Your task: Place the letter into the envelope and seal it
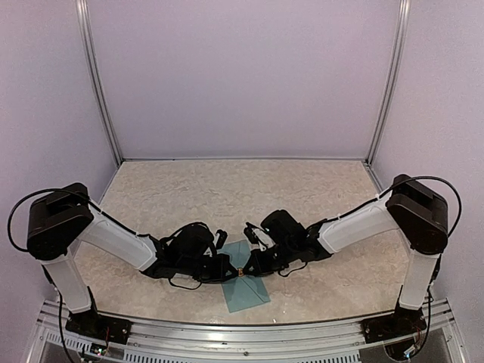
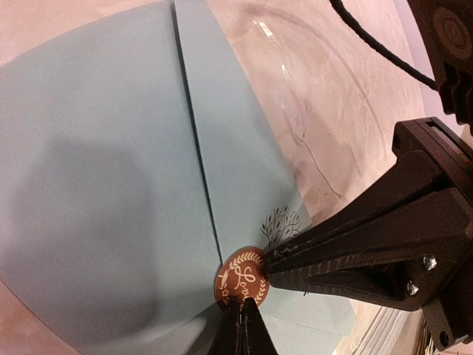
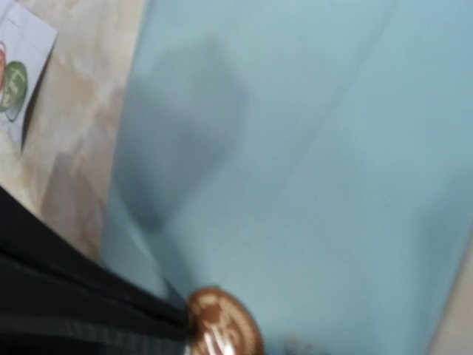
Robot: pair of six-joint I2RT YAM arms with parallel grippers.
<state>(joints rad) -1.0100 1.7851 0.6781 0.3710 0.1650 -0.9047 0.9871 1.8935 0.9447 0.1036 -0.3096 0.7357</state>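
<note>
At the envelope's flap tip sits a round brown seal sticker (image 2: 242,277) with pale script and a wreath. Both grippers meet on it. The teal envelope (image 1: 249,291) lies flat on the marbled counter (image 1: 227,189), its triangular flap folded down. The letter is nowhere in view; most likely it is already inside. The task looks nearly finished, with only the pressing of the seal and the lifting away of the arms left.

Both arms reach inward and low toward the envelope, elbows bent out to either side. The left gripper (image 2: 242,329) has its fingers pressed together, tips on the sticker's near edge. The right gripper (image 2: 275,260), also closed with nothing between its fingers, touches the sticker from the side. Beyond the envelope's edge lies a white sticker strip (image 3: 18,66).
</note>
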